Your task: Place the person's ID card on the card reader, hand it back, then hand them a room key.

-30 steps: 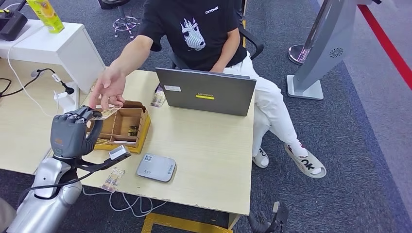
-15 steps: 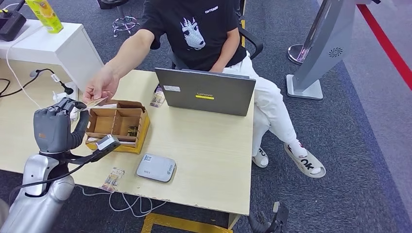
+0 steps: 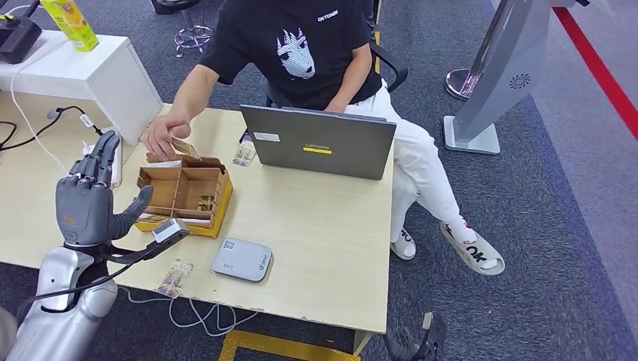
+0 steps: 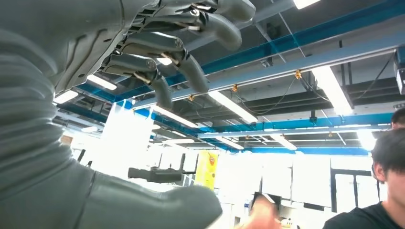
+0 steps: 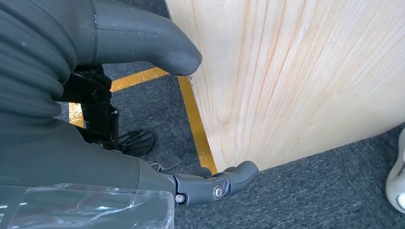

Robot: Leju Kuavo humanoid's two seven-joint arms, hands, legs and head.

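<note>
Head view: the left hand is raised above the tabletop, fingers spread wide and holding nothing. Beyond its fingertips, the person's hand pinches the card over the far edge of the wooden box. The card reader lies beside the thumb. The right hand hangs beside the tabletop's edge, fingers apart, empty.

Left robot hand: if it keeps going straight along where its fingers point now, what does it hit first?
Likely nothing close. In the head view the left robot hand is open, fingers pointing up and away toward the white cabinet; the wrist view looks at the ceiling, so it may pass above it. Depth is unclear.
</note>
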